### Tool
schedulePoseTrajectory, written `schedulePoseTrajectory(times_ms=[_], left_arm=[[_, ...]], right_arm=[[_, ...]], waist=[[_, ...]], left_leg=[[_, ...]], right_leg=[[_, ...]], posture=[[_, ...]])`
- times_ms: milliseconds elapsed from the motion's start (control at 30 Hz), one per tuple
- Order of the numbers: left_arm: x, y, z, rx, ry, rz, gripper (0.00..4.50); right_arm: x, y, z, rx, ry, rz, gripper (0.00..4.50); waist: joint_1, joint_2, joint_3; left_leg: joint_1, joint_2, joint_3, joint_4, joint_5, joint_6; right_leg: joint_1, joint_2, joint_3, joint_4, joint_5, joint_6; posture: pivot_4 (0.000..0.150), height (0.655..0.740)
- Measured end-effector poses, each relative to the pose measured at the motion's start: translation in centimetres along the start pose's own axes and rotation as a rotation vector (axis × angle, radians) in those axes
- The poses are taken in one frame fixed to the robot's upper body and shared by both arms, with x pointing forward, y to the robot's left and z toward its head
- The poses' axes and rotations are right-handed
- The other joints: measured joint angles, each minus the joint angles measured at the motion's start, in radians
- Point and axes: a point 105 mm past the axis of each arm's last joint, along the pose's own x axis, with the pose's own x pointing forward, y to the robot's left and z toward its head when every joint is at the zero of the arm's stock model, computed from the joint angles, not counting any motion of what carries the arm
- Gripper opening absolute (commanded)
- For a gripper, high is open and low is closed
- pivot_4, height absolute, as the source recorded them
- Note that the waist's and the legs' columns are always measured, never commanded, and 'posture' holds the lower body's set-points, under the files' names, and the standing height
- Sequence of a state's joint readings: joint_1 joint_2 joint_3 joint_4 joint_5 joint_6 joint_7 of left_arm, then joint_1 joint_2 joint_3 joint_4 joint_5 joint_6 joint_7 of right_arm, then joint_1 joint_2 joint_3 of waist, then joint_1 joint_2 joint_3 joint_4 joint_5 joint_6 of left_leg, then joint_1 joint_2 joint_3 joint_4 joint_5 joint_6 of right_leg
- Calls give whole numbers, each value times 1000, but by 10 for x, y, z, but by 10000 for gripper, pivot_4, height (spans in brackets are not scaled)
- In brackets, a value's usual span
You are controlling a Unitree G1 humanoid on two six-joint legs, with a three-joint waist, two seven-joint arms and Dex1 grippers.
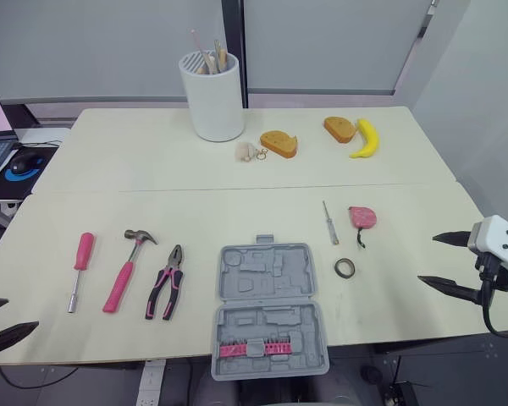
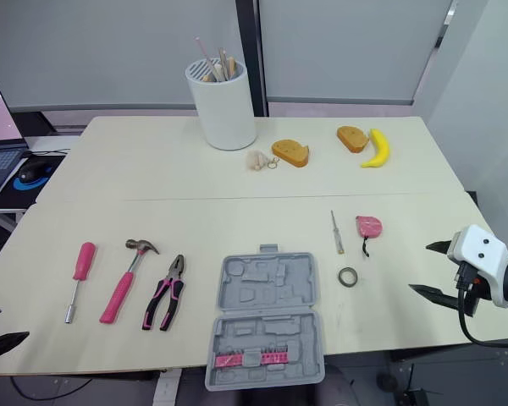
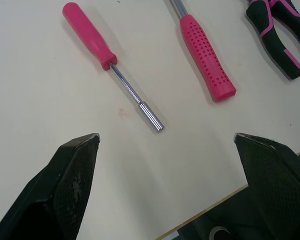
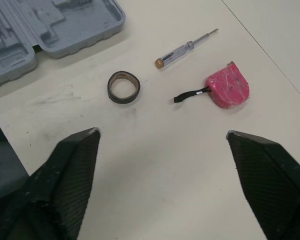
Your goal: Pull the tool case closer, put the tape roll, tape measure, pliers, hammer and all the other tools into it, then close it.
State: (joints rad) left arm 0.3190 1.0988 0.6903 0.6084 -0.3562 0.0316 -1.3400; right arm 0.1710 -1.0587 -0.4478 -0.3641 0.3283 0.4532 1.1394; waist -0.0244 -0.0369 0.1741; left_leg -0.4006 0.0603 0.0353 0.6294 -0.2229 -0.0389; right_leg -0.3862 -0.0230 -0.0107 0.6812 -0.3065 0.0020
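lying open at the near edge of the table [image 1: 152,161], the tool case [image 1: 269,309] sits between left gripper [image 1: 23,313] and right gripper [image 1: 427,259], both released and empty, with bare surface around the tape roll [image 1: 345,268].

The right gripper [image 1: 427,259] has two black fingers [image 4: 72,172], each broad at the base and narrowing to a sharp point, with a fine woven pattern on the surface. Behind them sits a white housing [image 1: 501,241] with rounded corners, and a black cable [image 1: 488,309] curves out below it. The left gripper [image 1: 22,312] has the same black pointed shape, and its fingers [image 3: 72,180] carry a fine dotted texture.
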Motion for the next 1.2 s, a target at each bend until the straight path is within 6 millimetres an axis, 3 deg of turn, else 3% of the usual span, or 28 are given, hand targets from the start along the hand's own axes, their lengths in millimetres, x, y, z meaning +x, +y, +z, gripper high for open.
schedulePoseTrajectory(times_ms=[267, 400, 600, 800, 900, 1033, 1200], left_arm=[[3, -1, 4, 12, -11, 7, 45000], [10, -8, 16, 58, -31, -33, 45000], [44, -59, 57, 212, -136, -255, 45000], [71, -129, 121, 394, -287, -510, 45000], [80, -149, 130, 422, -297, -597, 45000], [91, -167, 141, 459, -310, -685, 45000], [94, -207, 157, 529, -351, -861, 45000]], right_arm=[[0, -4, 5, -28, -23, -15, 44752], [4, -3, 7, -62, -34, -18, 44752], [23, 11, 7, -78, -62, 4, 44752], [54, 37, 5, -40, -88, 23, 44752], [71, 48, 2, 0, -87, 27, 44752], [95, 51, 3, 12, -85, 9, 35860], [126, 55, 0, 38, -62, -3, 35860]], waist=[[-1, 0, 0], [-1, 0, 0], [0, 0, 0], [1, -1, -1], [-4, 0, 0], [-7, 0, -1], [-2, 0, 0]], left_leg=[[0, 0, 1, 0, 0, 0], [0, 1, 1, 0, 0, 0], [0, 0, 1, 0, 0, 0], [0, 0, -1, 1, 0, 0], [1, 1, 0, 1, 0, 0], [1, 2, -1, 1, 0, 0], [0, 1, -1, 2, 0, -1]], right_leg=[[0, 1, 0, 0, 0, 0], [0, 1, 1, 0, 0, 0], [1, 1, 1, 0, 1, 0], [2, 4, 3, 1, 0, 1], [1, 5, 4, 1, 0, 2], [1, 8, 5, 2, 0, 2], [1, 13, 6, 2, 1, 0]], posture=[[1500, 7337], [1500, 7337], [1500, 7337], [1500, 7337], [1500, 7337], [1500, 7337], [1500, 7337]])
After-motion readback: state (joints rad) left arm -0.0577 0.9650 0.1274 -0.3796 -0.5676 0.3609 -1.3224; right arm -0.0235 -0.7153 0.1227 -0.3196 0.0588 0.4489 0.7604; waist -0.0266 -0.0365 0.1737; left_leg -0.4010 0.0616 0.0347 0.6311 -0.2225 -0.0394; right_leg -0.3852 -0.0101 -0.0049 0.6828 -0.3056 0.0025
